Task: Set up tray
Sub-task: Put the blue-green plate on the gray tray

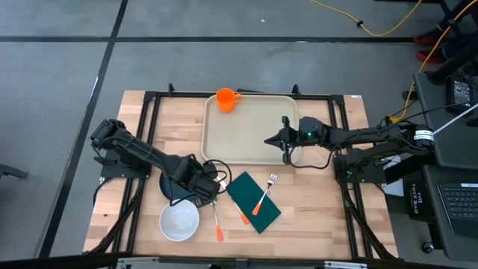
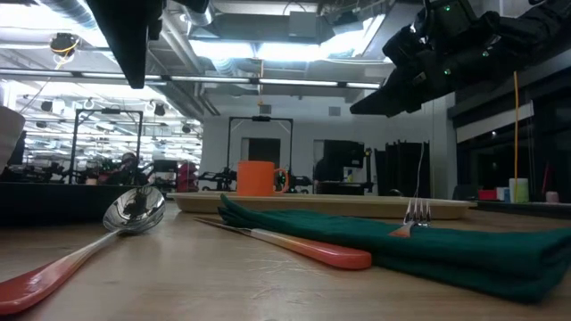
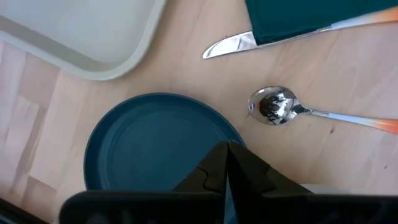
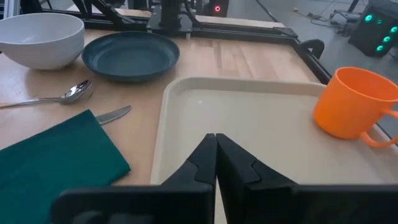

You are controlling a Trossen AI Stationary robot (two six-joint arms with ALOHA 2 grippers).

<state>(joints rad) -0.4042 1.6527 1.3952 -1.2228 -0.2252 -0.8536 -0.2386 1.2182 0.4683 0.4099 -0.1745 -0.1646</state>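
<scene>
While both arms sit low over the table (image 1: 314, 209), layout L to R: white bowl (image 1: 179, 222) near front edge, dark blue plate (image 1: 170, 187) just behind it, spoon (image 1: 216, 217), then green napkin (image 1: 254, 202) w/ fork (image 1: 263, 196) on top and knife (image 1: 240, 215) tucked under its edge. Left gripper (image 1: 211, 181) hovers over plate's rim, fingers together, holding nothing. Tray (image 1: 250, 146) lies flat at rear centre, long axis L-R; orange mug (image 1: 226, 99) stands in its far-left corner. Right gripper (image 1: 270, 140) is over tray's right part, fingers together, empty.
</scene>
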